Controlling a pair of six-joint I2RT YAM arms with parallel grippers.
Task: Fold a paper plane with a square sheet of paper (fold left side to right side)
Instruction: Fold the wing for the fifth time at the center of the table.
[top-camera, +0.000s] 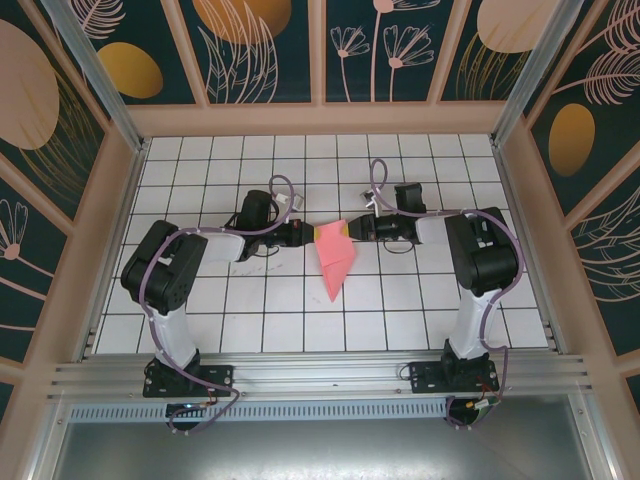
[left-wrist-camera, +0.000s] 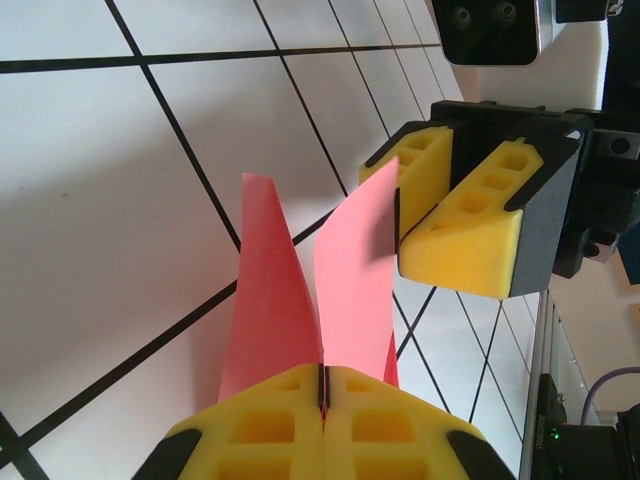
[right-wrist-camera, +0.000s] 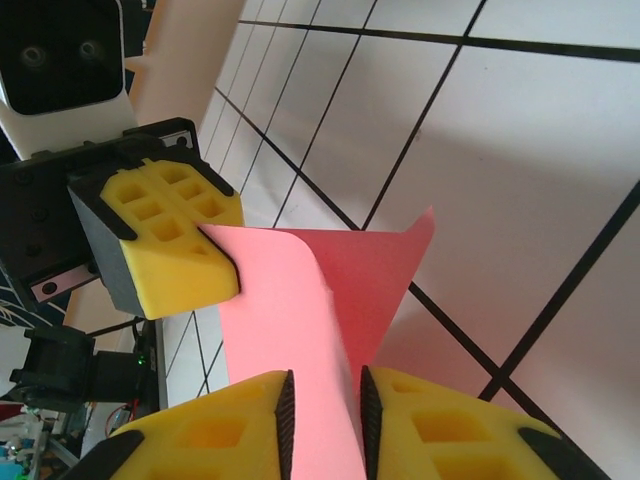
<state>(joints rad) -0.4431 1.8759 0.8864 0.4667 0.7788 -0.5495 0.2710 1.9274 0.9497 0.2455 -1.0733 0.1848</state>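
Coral-red paper sheet (top-camera: 335, 262), folded to a point, is held up mid-table over the white grid table (top-camera: 200, 160). Left gripper (left-wrist-camera: 323, 378) is pinched tight on its fold. Right gripper (right-wrist-camera: 325, 390) fingers stand narrow around a raised flap, seemingly not clamping it.

Black-and-white arms (top-camera: 478, 252), yellow jaws, purple cables (top-camera: 281, 186)

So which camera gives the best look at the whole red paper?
The top external view: the red paper shows nearly whole there, a folded shape tapering to a point at its lower end. The two wrist views are close-ups of its raised flaps, so its outline is cut off.
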